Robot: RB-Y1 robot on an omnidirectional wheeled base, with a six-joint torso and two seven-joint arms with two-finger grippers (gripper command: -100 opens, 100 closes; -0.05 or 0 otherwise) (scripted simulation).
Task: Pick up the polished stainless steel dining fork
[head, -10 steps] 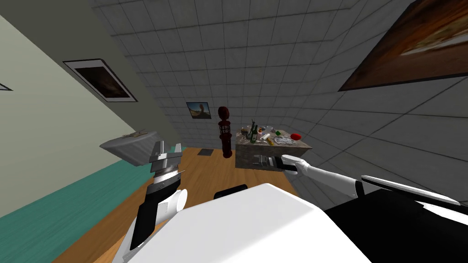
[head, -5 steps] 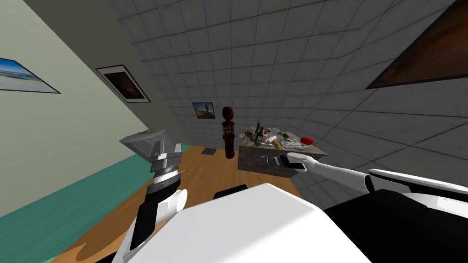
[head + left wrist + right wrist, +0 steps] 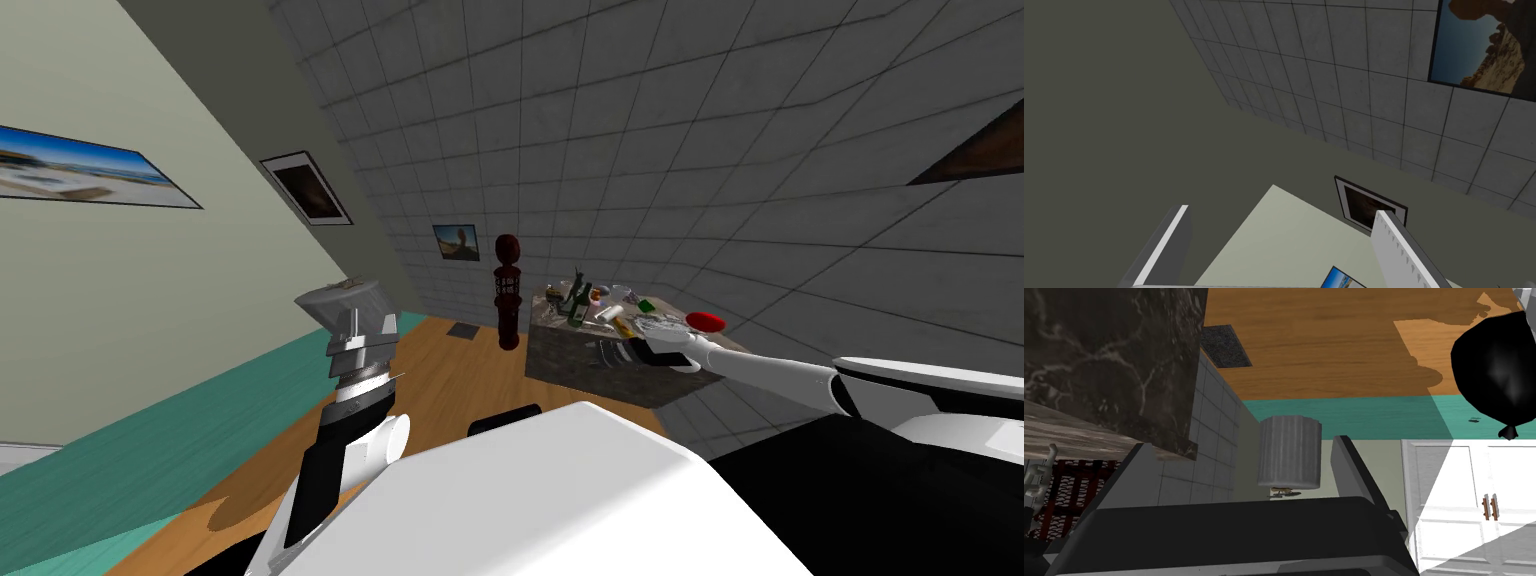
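Grey tiled wall [image 3: 600, 120] at the back, pale wall [image 3: 120, 300] on the left hung with framed pictures [image 3: 305, 187]. Wooden floor [image 3: 440, 370] edged by a teal strip [image 3: 150, 450]; dark marble-sided table [image 3: 570, 355] by the tiles.

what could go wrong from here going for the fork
1. The small dark marble table is crowded, and I cannot pick out the fork among the clutter, so a wrong item could be grabbed.
2. The open right end effector sits low by the table's near side and may strike the edge when reaching.
3. The upright green glass bottle could be toppled.
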